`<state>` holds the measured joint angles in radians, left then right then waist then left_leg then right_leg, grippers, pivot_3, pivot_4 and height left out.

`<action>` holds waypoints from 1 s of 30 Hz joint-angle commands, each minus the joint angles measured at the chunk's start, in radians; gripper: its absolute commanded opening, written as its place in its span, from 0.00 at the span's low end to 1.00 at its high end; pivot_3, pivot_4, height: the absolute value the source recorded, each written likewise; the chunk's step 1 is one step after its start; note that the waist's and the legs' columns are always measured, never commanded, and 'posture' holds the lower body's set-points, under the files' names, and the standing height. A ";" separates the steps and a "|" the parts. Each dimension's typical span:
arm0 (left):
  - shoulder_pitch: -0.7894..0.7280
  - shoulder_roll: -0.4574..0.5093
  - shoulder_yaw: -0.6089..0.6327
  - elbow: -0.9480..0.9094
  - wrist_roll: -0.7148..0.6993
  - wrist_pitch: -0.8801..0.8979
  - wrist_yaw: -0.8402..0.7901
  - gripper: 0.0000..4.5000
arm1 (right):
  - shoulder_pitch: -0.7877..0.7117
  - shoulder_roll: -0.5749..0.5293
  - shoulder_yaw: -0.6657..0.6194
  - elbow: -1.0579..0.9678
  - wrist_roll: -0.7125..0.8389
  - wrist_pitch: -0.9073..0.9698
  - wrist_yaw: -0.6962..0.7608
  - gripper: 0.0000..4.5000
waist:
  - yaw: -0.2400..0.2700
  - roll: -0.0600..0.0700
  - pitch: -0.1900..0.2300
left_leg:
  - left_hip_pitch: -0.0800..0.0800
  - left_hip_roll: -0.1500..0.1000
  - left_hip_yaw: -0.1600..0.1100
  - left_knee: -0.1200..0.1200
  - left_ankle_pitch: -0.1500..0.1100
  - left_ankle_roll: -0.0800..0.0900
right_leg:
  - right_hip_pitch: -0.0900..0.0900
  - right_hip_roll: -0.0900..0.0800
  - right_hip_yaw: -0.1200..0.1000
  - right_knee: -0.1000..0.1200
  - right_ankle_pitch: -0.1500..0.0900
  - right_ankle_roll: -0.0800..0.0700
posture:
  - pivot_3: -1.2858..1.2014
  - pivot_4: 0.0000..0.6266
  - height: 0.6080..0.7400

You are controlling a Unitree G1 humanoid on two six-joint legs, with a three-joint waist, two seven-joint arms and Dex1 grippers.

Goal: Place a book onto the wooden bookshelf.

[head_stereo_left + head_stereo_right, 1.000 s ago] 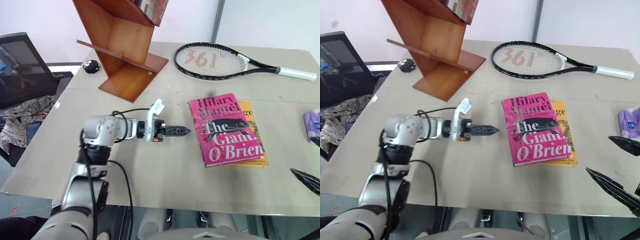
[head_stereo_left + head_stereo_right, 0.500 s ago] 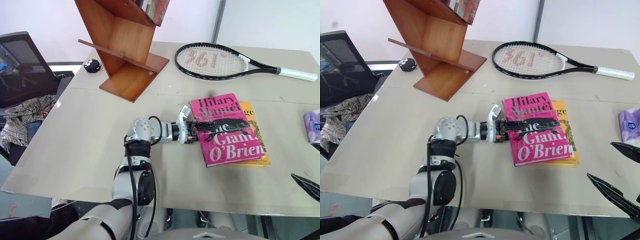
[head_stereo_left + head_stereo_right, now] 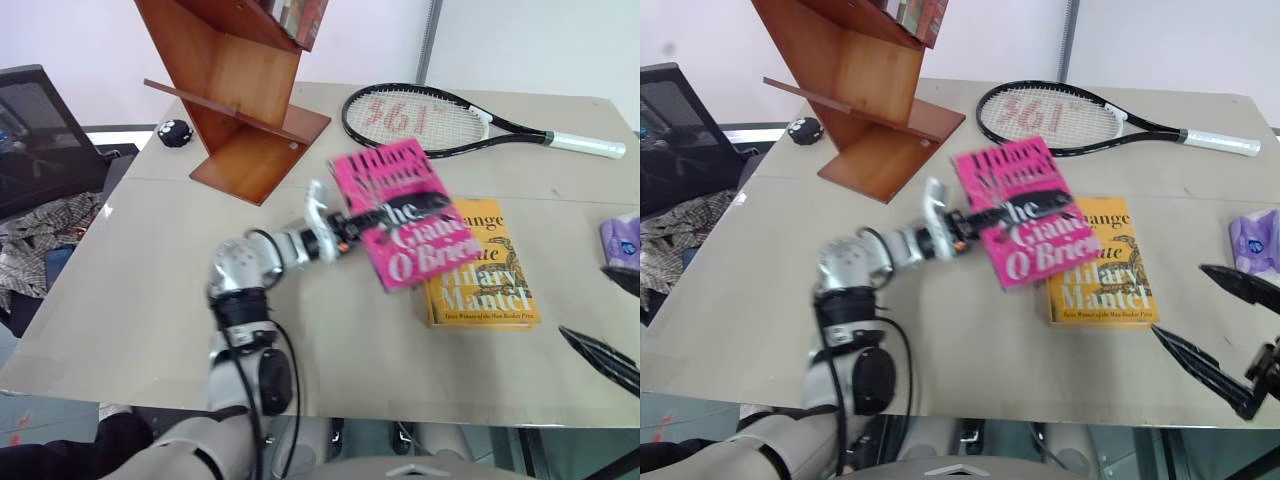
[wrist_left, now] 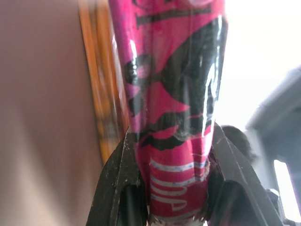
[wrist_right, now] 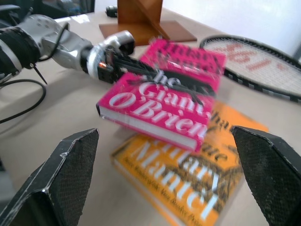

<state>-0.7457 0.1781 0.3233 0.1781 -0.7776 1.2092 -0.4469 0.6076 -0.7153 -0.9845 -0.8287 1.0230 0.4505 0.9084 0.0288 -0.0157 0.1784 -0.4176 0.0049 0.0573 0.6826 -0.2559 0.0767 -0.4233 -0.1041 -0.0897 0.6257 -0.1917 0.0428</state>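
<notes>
The pink book (image 3: 388, 170) hangs tilted above the table, lifted off a yellow-orange book (image 3: 482, 272). My left gripper (image 3: 440, 203) is shut on it, with one black finger lying across the cover's dark band. In the left wrist view the book (image 4: 171, 84) sits clamped between both fingers (image 4: 120, 183). The wooden bookshelf (image 3: 240, 90) stands at the table's far left, a short way beyond the lifted book. My right gripper (image 3: 1180, 300) is open at the near right edge, apart from both books, and its wrist view faces the pink book (image 5: 160, 108).
A tennis racket (image 3: 430, 120) lies across the far side of the table. A small black object (image 3: 174, 133) sits left of the shelf base. A purple packet (image 3: 620, 240) lies at the right edge. An office chair (image 3: 40, 120) stands left of the table.
My left gripper reached right from beside the book, shut on the pink book and lifted it up and to the left, uncovering the yellow-orange book. The right gripper stayed open.
</notes>
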 commanded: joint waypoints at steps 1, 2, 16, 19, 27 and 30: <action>-0.042 0.182 -0.274 -0.224 0.257 -0.466 -0.276 0.17 | -0.093 -0.021 0.071 0.036 0.010 -0.024 -0.054 1.00 | 0.007 0.002 -0.001 | 0.000 0.000 0.000 0.000 0.000 -0.001 | 0.000 0.001 0.000 -0.001 0.001 -0.003 | 0.52 0.24 0.83; -0.066 0.207 -0.292 -0.221 0.296 -0.562 -0.305 0.17 | -0.124 -0.024 0.097 0.044 0.009 -0.024 -0.064 1.00 | 0.014 0.003 -0.002 | 0.000 0.000 0.002 0.000 0.002 -0.003 | 0.000 0.000 0.002 -0.001 0.002 -0.003 | 0.52 0.24 0.83; -0.539 0.780 -0.411 0.498 0.786 -1.952 -0.768 0.17 | -0.461 -0.037 0.384 0.215 -0.087 -0.066 -0.051 1.00 | 0.010 0.003 -0.001 | -0.011 0.001 0.007 0.001 0.004 0.004 | -0.010 0.007 -0.002 -0.004 0.006 0.000 | 0.52 0.24 0.83; -0.631 0.829 -0.442 0.679 0.881 -2.044 -0.739 0.17 | -0.503 -0.037 0.416 0.242 -0.098 -0.071 -0.041 1.00 | 0.009 0.002 0.000 | -0.011 0.001 0.007 0.002 0.003 0.006 | -0.011 0.008 -0.002 -0.003 0.005 0.002 | 0.52 0.24 0.83; -0.762 0.857 -0.618 1.012 1.243 -2.111 -0.437 0.17 | -0.554 -0.056 0.410 0.226 -0.097 -0.066 -0.032 1.00 | 0.015 0.000 0.000 | -0.013 0.000 0.006 0.006 0.000 0.010 | -0.010 0.007 -0.002 -0.002 0.003 0.007 | 0.52 0.24 0.83; -0.777 0.846 -0.660 1.065 1.308 -2.105 -0.364 0.17 | -0.540 -0.063 0.368 0.180 -0.086 -0.068 -0.053 1.00 | 0.011 -0.001 0.000 | -0.012 0.000 0.007 0.006 0.000 0.010 | -0.010 0.007 -0.002 -0.001 0.003 0.008 | 0.52 0.24 0.83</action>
<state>-1.5013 1.0192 -0.3245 1.2100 0.4922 -0.9052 -0.8540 0.0636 -0.7630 -0.5609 -0.5976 0.9161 0.4007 0.8651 0.0398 -0.0164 0.1786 -0.4294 0.0051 0.0642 0.6883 -0.2557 0.0872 -0.4331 -0.0975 -0.0914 0.6253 -0.1895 0.0515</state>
